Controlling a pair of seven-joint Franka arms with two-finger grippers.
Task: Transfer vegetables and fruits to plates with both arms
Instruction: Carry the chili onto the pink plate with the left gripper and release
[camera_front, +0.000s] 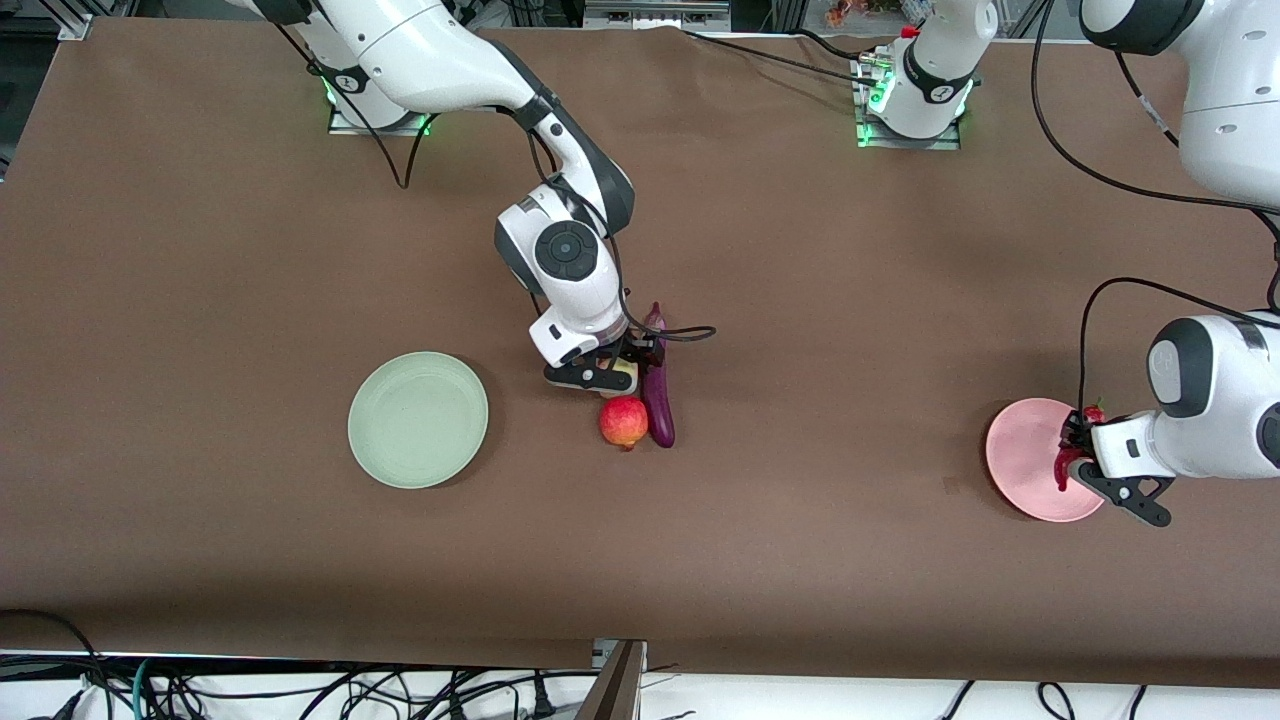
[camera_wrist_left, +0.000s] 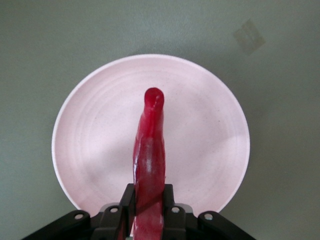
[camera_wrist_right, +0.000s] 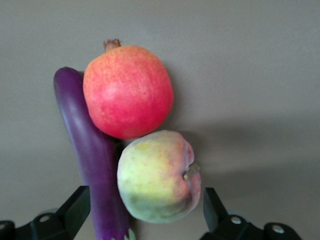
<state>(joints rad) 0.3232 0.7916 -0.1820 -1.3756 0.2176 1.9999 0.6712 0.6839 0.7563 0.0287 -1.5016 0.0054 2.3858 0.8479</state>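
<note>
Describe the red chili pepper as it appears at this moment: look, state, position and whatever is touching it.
The red chili pepper is long, slender and glossy, tapering to a rounded tip; a bit of green stem shows in the front view. The left gripper is opening around its thicker end, with black fingers still on both sides. It hangs in the air over the pink plate, pointing across the plate's middle. It does not appear to touch the plate yet; nothing but the gripper visibly contacts it.

The eggplant (camera_wrist_right: 92, 155) touches the yellow fruit (camera_wrist_right: 157, 177), crowding one side; its other flank lies free.
</note>
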